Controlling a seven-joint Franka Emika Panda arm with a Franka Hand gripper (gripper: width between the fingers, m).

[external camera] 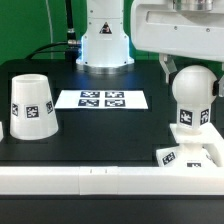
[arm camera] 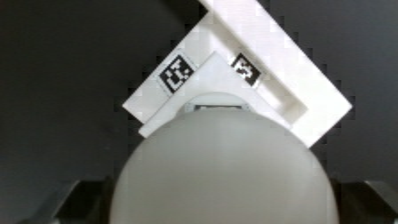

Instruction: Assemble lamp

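Observation:
The white ball-shaped bulb (external camera: 192, 92) stands upright at the exterior view's right, its tagged neck pointing down at the flat square base (external camera: 190, 156). I cannot tell whether the neck touches the base. My gripper (external camera: 189, 72) comes down from above and is shut on the bulb's ball. In the wrist view the bulb (arm camera: 222, 160) fills the middle, with the base (arm camera: 249, 70) beyond it and dark fingers (arm camera: 71, 203) at either side. The cone shade (external camera: 32, 105) stands wide end down at the exterior view's left, far from my gripper.
The marker board (external camera: 102, 99) lies flat on the black table between the shade and the bulb. A white rail (external camera: 90, 178) runs along the table's near edge. The arm's white pedestal (external camera: 105, 45) stands behind the marker board.

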